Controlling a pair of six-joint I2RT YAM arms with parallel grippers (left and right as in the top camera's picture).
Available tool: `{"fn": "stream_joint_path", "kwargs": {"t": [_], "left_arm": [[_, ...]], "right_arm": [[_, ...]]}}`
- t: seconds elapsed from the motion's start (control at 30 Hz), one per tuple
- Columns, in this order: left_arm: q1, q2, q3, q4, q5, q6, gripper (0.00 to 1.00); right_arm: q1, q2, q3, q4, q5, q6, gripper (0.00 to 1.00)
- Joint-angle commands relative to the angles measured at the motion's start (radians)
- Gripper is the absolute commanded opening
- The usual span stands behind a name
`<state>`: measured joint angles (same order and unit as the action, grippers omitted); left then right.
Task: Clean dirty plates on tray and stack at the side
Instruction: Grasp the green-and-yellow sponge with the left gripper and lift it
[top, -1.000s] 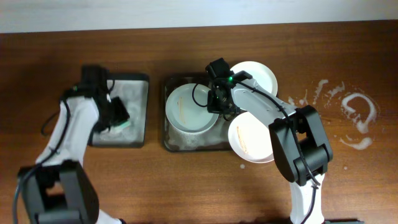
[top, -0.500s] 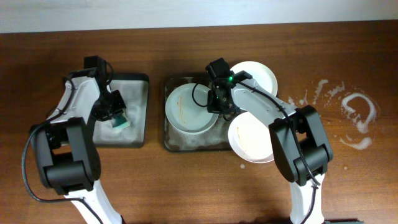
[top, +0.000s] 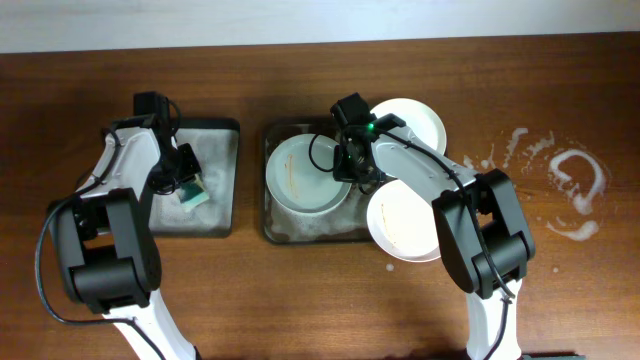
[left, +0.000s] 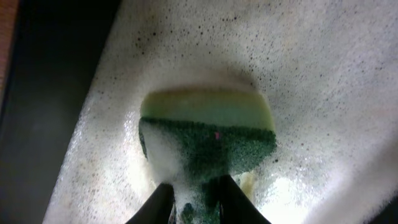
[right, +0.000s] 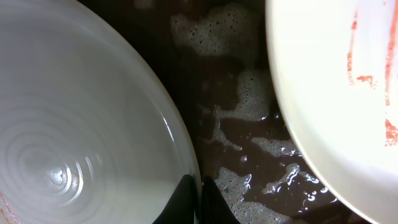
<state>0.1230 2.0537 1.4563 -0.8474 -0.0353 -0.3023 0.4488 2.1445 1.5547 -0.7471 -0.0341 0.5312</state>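
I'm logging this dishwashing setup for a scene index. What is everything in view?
plates: three, white; one in the tray, two at its right side
tray: one, dark grey, foamy; table centre
small tray: one, dark, foamy; left of the tray
sponge: one, green; over the small tray
foam spill: one patch, white; table's right side
table: one, brown wood
left hand: black, shut on the sponge
right hand: black, shut on the rim of the plate in the tray
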Motion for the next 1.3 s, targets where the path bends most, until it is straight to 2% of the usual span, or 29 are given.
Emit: {"fn": "stream_joint_path", "kwargs": {"t": [0.0, 0.07, 0.1, 0.17, 0.27, 0.4, 0.53, 0.67, 0.83, 0.97, 1.07, 1.17, 1.27], "left_arm": [[0.003, 0.013, -0.057, 0.027, -0.014, 0.008, 0.21], [0.003, 0.013, -0.081, 0.048, -0.014, 0.008, 0.21], [0.003, 0.013, -0.094, 0.063, -0.014, 0.008, 0.17], [0.003, 0.013, -0.102, 0.069, -0.014, 0.008, 0.01], [0.003, 0.013, -0.101, 0.069, 0.000, 0.008, 0.01], [0.003, -0.005, -0.058, 0.023, 0.091, 0.026, 0.01], [0.002, -0.103, 0.048, -0.093, 0.150, 0.120, 0.01], [0.002, -0.201, 0.074, -0.159, 0.155, 0.195, 0.01], [-0.023, -0.224, 0.074, -0.159, 0.163, 0.283, 0.01], [-0.104, -0.224, 0.074, -0.122, 0.163, 0.375, 0.01], [-0.196, -0.223, 0.074, -0.098, 0.066, 0.378, 0.01], [-0.219, -0.223, 0.074, -0.100, -0.092, 0.260, 0.01], [-0.218, -0.223, 0.074, -0.094, -0.112, 0.256, 0.01]], "right_arm": [[0.009, 0.048, -0.014, -0.007, 0.009, 0.008, 0.04], [0.009, 0.048, -0.014, -0.007, 0.009, 0.008, 0.04], [0.009, 0.048, -0.014, -0.007, 0.009, 0.008, 0.04], [0.009, 0.048, -0.014, -0.007, 0.009, 0.008, 0.04], [0.009, 0.048, -0.014, -0.007, 0.009, 0.008, 0.04], [0.009, 0.048, -0.014, -0.007, 0.009, 0.008, 0.04], [0.009, 0.048, -0.014, -0.007, 0.009, 0.008, 0.04], [0.009, 0.048, -0.014, -0.007, 0.009, 0.009, 0.04], [0.009, 0.048, -0.014, -0.003, 0.008, 0.009, 0.04], [0.009, 0.048, -0.014, -0.002, 0.008, 0.009, 0.04], [0.009, 0.048, -0.014, 0.009, -0.016, 0.009, 0.04], [0.007, 0.048, -0.014, 0.039, -0.075, 0.008, 0.04], [0.006, 0.048, -0.014, 0.047, -0.062, -0.003, 0.04]]}}
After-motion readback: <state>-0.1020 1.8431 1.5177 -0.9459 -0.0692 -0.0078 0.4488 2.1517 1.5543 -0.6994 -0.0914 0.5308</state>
